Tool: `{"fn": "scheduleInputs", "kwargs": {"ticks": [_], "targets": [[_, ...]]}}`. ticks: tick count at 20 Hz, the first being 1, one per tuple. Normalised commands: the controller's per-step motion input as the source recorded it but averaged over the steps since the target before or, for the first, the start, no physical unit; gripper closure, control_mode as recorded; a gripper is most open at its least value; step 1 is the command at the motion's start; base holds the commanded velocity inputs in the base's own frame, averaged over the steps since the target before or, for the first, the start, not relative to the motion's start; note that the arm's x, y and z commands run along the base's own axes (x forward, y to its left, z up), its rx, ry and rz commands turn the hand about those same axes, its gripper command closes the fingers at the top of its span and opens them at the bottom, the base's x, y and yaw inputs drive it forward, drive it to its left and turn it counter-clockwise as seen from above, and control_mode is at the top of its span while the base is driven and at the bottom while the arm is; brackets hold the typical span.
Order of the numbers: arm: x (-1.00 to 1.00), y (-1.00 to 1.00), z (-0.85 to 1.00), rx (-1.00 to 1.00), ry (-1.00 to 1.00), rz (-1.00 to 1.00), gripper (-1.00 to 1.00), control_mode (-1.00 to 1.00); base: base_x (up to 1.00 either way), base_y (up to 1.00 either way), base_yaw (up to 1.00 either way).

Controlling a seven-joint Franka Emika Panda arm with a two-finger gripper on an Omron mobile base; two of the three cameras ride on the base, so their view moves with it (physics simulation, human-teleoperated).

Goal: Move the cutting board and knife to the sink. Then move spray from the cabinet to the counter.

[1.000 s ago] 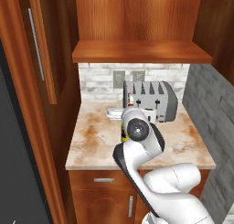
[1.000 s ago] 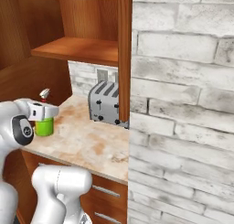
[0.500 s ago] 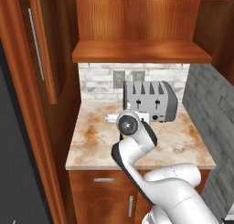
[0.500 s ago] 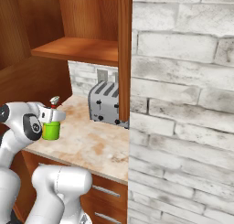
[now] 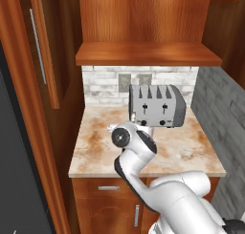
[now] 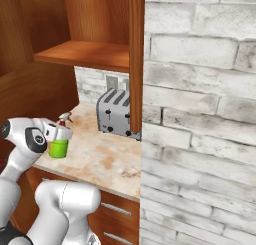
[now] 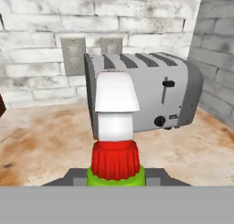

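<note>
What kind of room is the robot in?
It looks like a kitchen. A silver toaster stands on a stone counter against a brick wall, with a wooden cabinet above and drawers below. The robot holds a green spray bottle over the counter.

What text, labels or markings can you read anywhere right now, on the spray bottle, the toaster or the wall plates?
No readable text in any view.
Spray bottle: no label facing the cameras.
Toaster: a small mark low beside its dial, too blurred to read.
Wall plates: blank.
</note>
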Motion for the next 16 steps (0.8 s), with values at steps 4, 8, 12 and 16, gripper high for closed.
{"fn": "scheduleInputs", "kwargs": {"ticks": [4,8,12,16], "targets": [[0.0,0.0,-0.3,0.04,0.03,-0.01,1.0,-1.0,0.0,0.0,0.0],[0.0,0.0,-0.26,0.14,0.03,0.03,1.0,-1.0,0.0,0.0,0.0],[0.0,0.02,-0.41,0.04,0.0,0.05,1.0,-1.0,0.0,0.0,0.0],[0.0,0.09,-0.3,0.0,-0.05,0.04,1.0,-1.0,0.0,0.0,0.0]]}}
